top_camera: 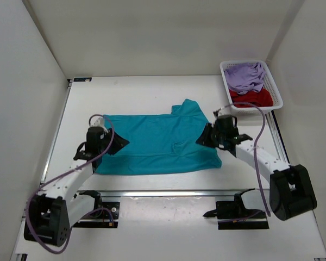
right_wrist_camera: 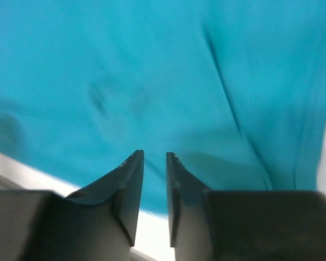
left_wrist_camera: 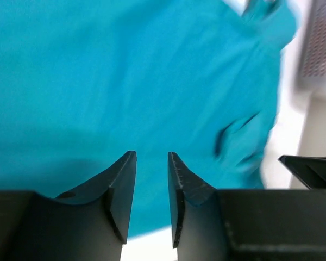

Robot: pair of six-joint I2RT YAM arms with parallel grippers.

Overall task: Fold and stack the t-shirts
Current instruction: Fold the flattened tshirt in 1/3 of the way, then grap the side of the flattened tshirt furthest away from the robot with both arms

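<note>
The teal t-shirt (top_camera: 157,141) lies partly folded on the table, one sleeve sticking out at its far right corner. My left gripper (top_camera: 121,143) hovers over the shirt's left edge, jaws slightly apart and empty; in the left wrist view (left_wrist_camera: 152,155) the teal cloth (left_wrist_camera: 125,81) lies beyond them. My right gripper (top_camera: 202,138) hovers over the shirt's right edge, jaws slightly apart and empty; the right wrist view (right_wrist_camera: 155,154) shows teal cloth (right_wrist_camera: 152,70) beneath. The lavender t-shirt (top_camera: 245,76) and the dark red t-shirt (top_camera: 252,98) lie crumpled in the basket.
A white mesh basket (top_camera: 276,92) stands at the table's far right corner and shows blurred in the left wrist view (left_wrist_camera: 320,38). White walls enclose the table on the left, back and right. A metal rail (top_camera: 168,193) runs along the near edge.
</note>
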